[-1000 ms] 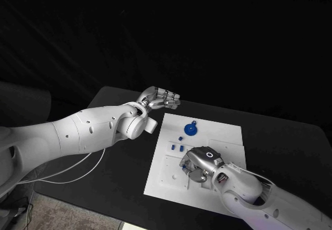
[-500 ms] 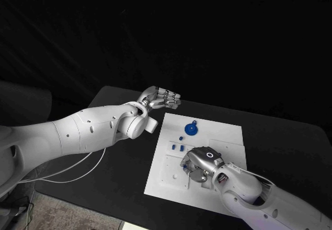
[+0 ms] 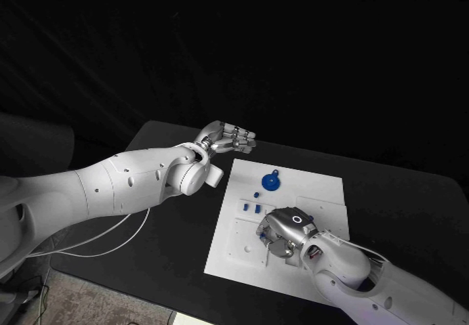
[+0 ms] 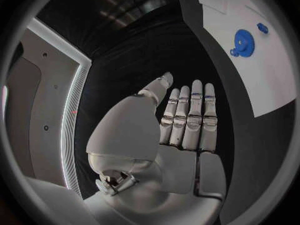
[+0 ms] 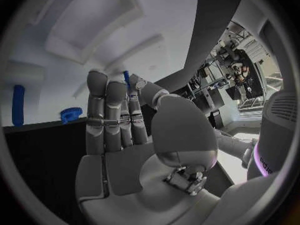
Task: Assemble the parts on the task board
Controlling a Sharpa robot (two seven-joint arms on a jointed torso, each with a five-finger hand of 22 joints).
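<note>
The task board (image 3: 322,193) lies mid-bench, a blue gear (image 3: 270,181) near its far edge, small blue pegs (image 3: 251,208) beside. My right hand (image 3: 281,233) stays pressed over the board, pinching a blue peg (image 5: 127,78); nothing has shifted, so seating continues. My left hand (image 3: 227,140) hovers open off the far-left corner.

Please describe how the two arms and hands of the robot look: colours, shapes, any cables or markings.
Both arms are smooth, rounded white shells. The left arm has small dark dots on its shell, and thin white cables hang below it. The left hand and right hand are silver metal with segmented fingers. A glowing white ring marking shows at the right wrist.
</note>
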